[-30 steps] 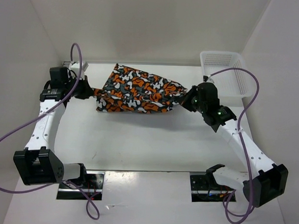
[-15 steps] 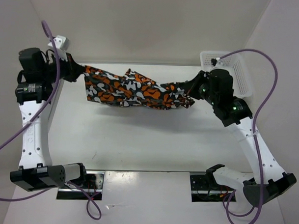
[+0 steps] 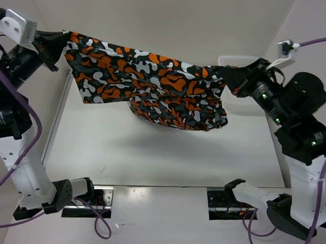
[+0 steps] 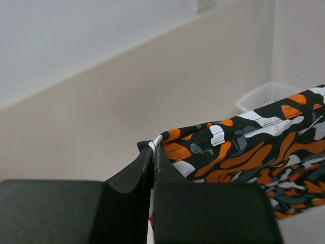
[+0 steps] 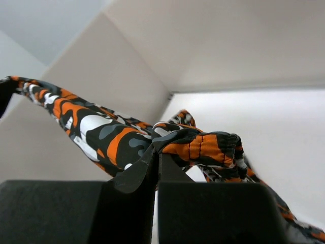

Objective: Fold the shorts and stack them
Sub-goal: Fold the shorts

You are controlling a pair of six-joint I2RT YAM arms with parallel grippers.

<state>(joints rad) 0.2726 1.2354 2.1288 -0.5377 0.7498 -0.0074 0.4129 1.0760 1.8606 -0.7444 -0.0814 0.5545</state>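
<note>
You're set up inside a plain white box: a white worktop (image 3: 151, 159) closed in by a matte white back wall (image 3: 166, 26) and a right wall (image 3: 322, 15) of the same stuff. The light's soft and even, with just a faint grey shadow (image 3: 152, 133) mid-worktop and a small dark scuff (image 3: 102, 168) toward the front. Your left wrist view also catches a little white plate (image 4: 205, 4) high on the wall.

This is a robotics lab cell: a bare white desk (image 3: 151, 153) boxed in by plain white panels (image 3: 171, 26). The left arm (image 3: 22, 170) and right arm (image 3: 303, 180) are bolted at its near edge, trailing loose purple cables (image 3: 100, 229) beside exposed circuit boards (image 3: 229, 212).
</note>
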